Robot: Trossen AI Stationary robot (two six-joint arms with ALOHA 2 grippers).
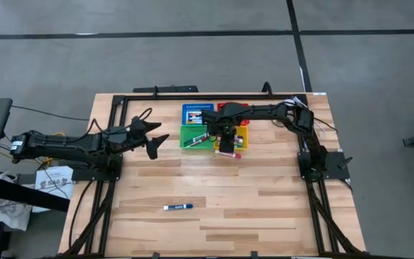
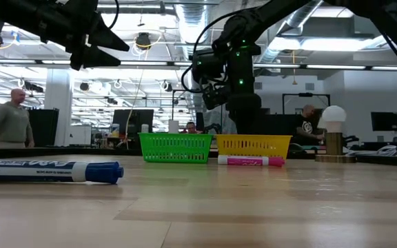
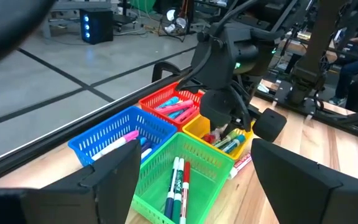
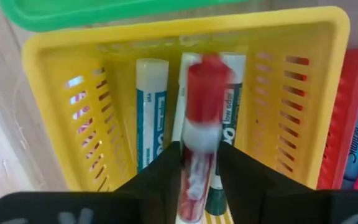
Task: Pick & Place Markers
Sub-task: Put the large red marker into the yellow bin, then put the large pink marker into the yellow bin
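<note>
The right hand (image 4: 199, 171) is hanging directly above the yellow basket (image 4: 55, 118), and a red-capped marker (image 4: 199, 124) is sitting between its two dark fingers (image 4: 160, 177), cap pointing up away from the basket. The fingers are flanking the white barrel closely; whether they are pressing it or just letting go is hard to tell from the wrist view. Below it, other white-barrelled markers (image 4: 149, 112) are lying side by side on the basket floor.

In the high view the right hand (image 1: 226, 137) is hovering over the cluster of four baskets at the far middle of the tabletop (image 1: 264, 208). A pink marker (image 1: 228, 154) is lying on the wood just beside the yellow basket's near edge, and a blue-capped marker (image 1: 177, 207) is resting alone, well apart, toward the near side.

The left hand (image 1: 155, 137) is waiting with fingers spread wide and holding nothing, near the green basket (image 1: 196, 137).
</note>
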